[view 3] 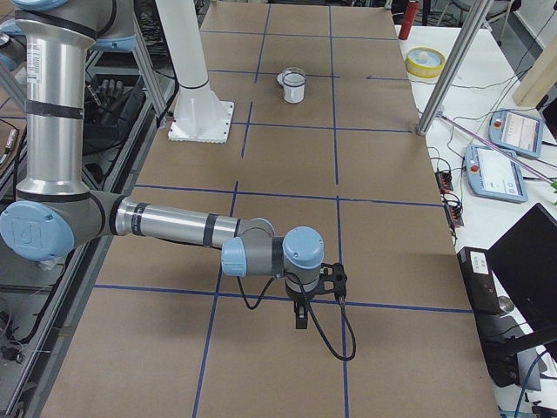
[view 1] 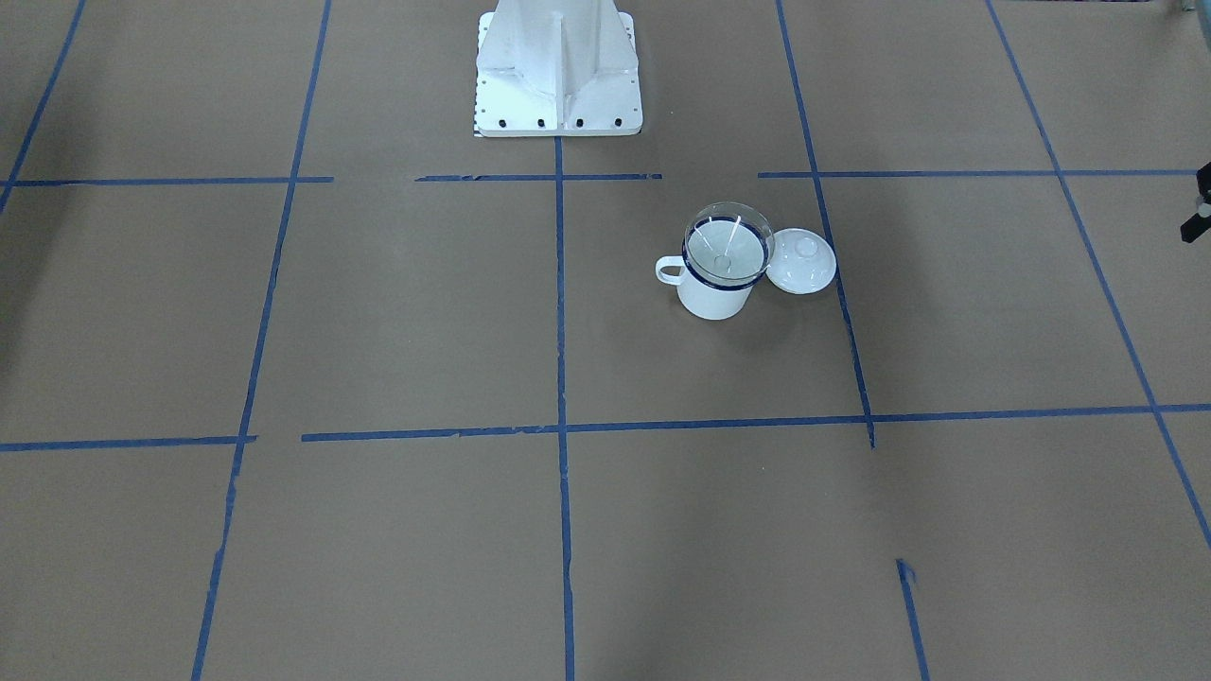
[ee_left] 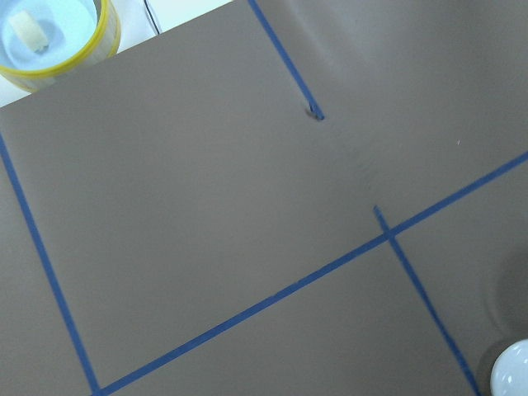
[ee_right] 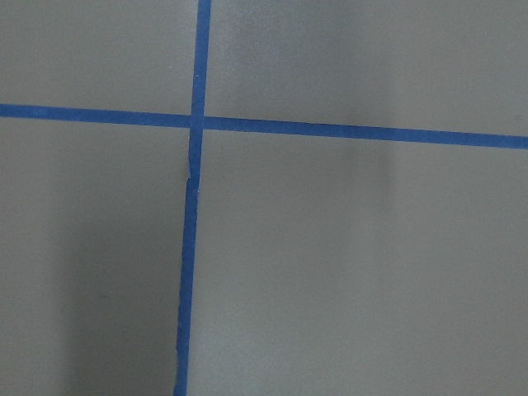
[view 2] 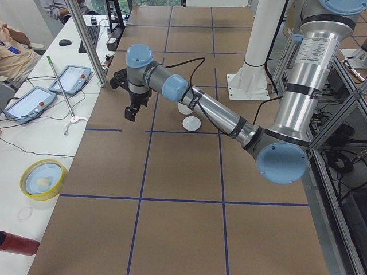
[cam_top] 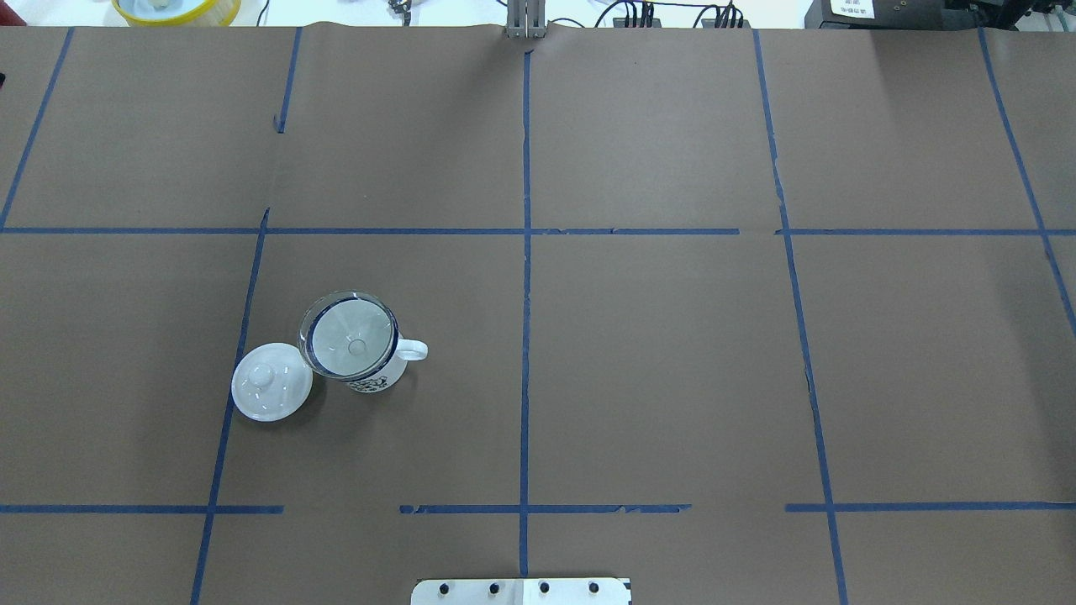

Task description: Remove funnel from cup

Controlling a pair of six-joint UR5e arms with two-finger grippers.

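The white enamel cup with a dark-blue rim stands upright on the brown table, and it also shows in the overhead view. The clear funnel sits in its mouth, spout down, and shows in the overhead view too. My left gripper hangs above the table's far side, well away from the cup. My right gripper hangs over the other end of the table, far from the cup. Both grippers show clearly only in the side views, and both are open.
A flat white lid with a knob lies against the cup on the side opposite its handle. A yellow-rimmed bowl and a red bottle lie off the table's far edge. The robot base stands mid-table at the near edge.
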